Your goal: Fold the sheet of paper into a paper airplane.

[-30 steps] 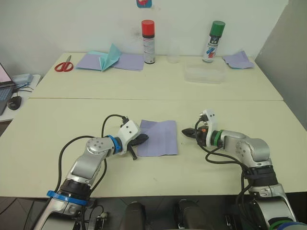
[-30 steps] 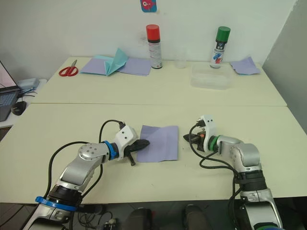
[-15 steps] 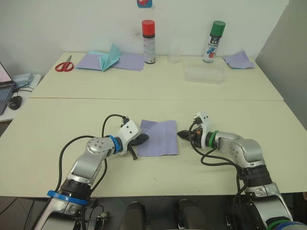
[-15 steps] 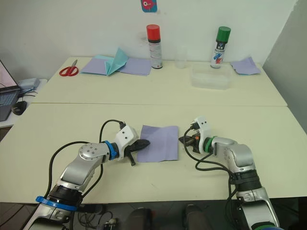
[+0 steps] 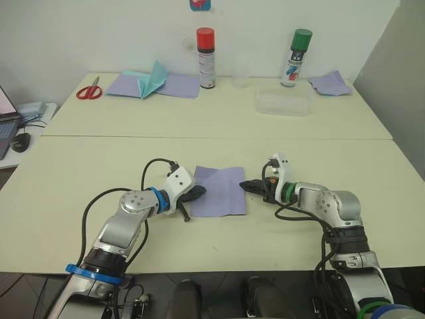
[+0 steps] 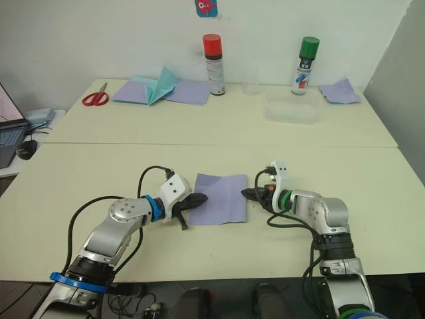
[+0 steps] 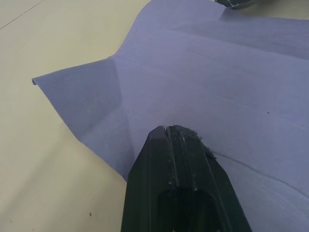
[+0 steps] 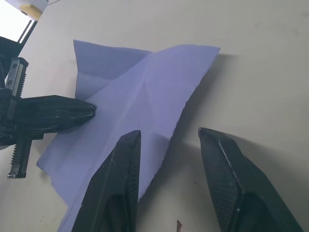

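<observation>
On a separate white surface to the left of the table [image 5: 80,166] sit a laptop [image 5: 5,116] and a mouse [image 5: 20,142]. Along the back lie red scissors [image 5: 87,90], then lavender sheets with a teal folded paper piece [image 5: 152,79] on them. The left gripper [image 5: 196,193] has its fingers pressed together, and their tips rest on the left edge of the sheet of paper [image 5: 222,191], which lies flat near the table's front, its upper left corner slightly lifted. Behind it stand a red-capped spray can [image 5: 206,58] and a clear cup [image 5: 240,74]. The right gripper [image 8: 166,147] is spread open at the sheet's right edge, one finger over the paper, the other beside it. Farther back are a clear plastic box [image 5: 283,101], a green-capped spray can [image 5: 295,58] and a lavender scrap [image 5: 330,84].
</observation>
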{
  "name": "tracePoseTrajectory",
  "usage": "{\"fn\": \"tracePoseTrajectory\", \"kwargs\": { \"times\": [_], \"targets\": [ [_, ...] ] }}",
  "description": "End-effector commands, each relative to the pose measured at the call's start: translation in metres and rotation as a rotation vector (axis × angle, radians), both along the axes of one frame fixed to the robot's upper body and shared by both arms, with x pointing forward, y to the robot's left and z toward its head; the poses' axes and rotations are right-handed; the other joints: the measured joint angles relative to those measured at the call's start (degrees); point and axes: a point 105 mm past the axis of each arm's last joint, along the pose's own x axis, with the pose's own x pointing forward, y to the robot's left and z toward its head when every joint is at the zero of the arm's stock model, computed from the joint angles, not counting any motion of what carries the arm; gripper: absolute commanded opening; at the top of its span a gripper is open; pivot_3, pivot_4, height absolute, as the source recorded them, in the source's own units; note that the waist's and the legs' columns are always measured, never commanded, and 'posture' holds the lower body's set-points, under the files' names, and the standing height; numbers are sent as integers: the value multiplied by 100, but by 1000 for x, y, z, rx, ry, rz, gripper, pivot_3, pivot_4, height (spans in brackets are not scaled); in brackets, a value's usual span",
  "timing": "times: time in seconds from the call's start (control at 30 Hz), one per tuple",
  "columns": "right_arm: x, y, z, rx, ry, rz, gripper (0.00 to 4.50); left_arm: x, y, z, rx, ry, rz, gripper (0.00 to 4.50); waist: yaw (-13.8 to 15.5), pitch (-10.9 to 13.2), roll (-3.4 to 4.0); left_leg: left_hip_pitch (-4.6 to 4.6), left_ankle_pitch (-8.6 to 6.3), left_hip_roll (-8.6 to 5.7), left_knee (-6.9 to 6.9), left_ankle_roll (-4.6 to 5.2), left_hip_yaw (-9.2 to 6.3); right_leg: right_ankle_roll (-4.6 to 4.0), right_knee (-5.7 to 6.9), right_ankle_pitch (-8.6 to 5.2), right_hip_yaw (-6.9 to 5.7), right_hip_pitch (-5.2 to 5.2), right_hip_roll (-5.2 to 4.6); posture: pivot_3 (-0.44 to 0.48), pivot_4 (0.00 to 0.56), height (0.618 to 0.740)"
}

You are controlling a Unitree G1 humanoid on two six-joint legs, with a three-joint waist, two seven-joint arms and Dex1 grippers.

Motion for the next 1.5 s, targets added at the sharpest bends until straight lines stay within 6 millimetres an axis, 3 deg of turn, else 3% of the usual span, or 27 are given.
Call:
{"fn": "tracePoseTrajectory", "kwargs": {
  "times": [0.03,0.23,0.33,0.47,0.7,0.93,1.27,1.5],
  "targets": [
    [3,7,14,63,-5,6,1940,-7,-1,-19,25,71,-7,0,-1,0,0,0,0,0,0,0,0,0,0,0,0,0,0,0,150,740],
    [3,13,26,143,12,12,1940,-6,-2,-19,26,69,-4,0,-1,0,1,-1,0,1,0,0,-1,0,0,0,0,0,0,0,150,740],
    [3,14,29,159,18,13,1362,-5,-2,-19,26,67,-4,0,0,0,1,-1,0,1,0,0,-1,0,-1,0,0,0,-2,0,150,740],
    [3,15,30,165,24,17,33,-4,-3,-19,24,66,-4,0,0,1,1,-1,0,1,-1,0,-2,0,-1,0,-2,0,-2,0,150,740],
    [3,23,36,221,40,16,33,-4,-2,-18,29,66,-3,0,0,1,1,-1,0,2,-1,0,-2,0,-1,0,-1,-1,-2,0,150,740],
    [6,47,40,286,70,17,33,-3,-2,-19,30,68,-6,0,-2,1,2,-1,0,3,-2,0,-4,0,0,0,-4,-1,-1,0,150,740],
    [7,70,18,233,109,21,33,-4,2,-21,36,87,0,0,-2,2,4,-4,0,4,-2,1,-4,-1,-2,0,-3,-3,-4,0,150,740],
    [7,79,14,240,115,21,33,-6,11,-22,37,102,30,0,-28,-1,6,0,0,8,-3,0,-3,-1,-2,-1,-3,-3,-3,0,150,740]
  ]
}}
